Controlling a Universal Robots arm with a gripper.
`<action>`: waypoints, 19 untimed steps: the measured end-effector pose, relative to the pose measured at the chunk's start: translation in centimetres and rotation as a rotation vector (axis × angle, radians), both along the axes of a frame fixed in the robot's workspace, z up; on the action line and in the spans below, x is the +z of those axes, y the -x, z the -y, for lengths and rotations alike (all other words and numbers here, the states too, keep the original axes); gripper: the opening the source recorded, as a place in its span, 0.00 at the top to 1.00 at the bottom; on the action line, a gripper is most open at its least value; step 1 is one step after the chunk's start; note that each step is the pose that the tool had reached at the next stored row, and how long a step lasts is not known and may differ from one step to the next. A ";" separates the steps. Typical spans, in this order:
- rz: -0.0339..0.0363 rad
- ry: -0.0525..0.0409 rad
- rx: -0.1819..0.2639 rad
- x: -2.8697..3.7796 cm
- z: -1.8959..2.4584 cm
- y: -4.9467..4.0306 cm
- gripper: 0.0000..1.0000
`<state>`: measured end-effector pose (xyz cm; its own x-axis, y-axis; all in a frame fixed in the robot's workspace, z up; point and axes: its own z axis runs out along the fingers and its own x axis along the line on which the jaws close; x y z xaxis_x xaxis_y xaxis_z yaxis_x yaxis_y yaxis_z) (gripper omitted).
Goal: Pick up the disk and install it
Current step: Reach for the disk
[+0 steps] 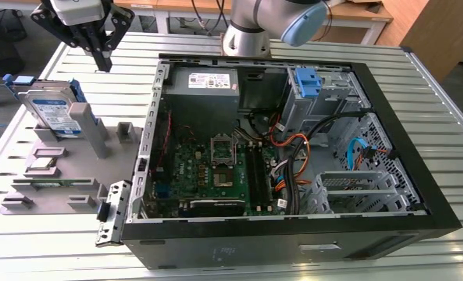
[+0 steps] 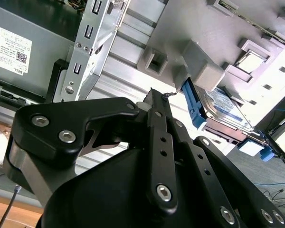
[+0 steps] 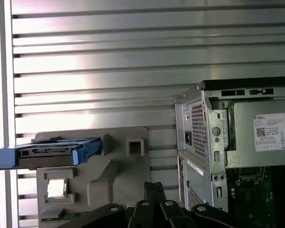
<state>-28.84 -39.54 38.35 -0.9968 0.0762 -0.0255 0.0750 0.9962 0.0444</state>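
The disk [image 1: 53, 112] stands on edge in a slot of the grey holder [image 1: 91, 137] at the exterior view's left, silver with a white-and-blue label and blue rails. Both wrist views show the disk [image 2: 224, 107] [image 3: 47, 151] in that holder. My gripper [image 1: 103, 61] hangs above the table beyond the holder, between the disk and the open computer case [image 1: 286, 146]. Its fingers [image 3: 154, 189] are pressed together with nothing between them, clear of the disk. In the second wrist view the gripper [image 2: 154, 95] points toward the holder's edge.
The case lies open on the slatted metal table [image 1: 418, 88], with a grey power-supply box [image 1: 203, 83], a motherboard [image 1: 215, 170], cables and a blue bracket [image 1: 308, 82] at the drive bay. The holder also carries small parts, including a chip [image 3: 56, 188].
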 end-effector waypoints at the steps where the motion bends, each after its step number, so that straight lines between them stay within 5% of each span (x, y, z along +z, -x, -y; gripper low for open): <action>1: -0.0001 0.0000 0.000 0.00 -0.02 0.03 0.90; 19: 0.0000 0.0000 0.000 -0.11 -0.03 0.92 0.90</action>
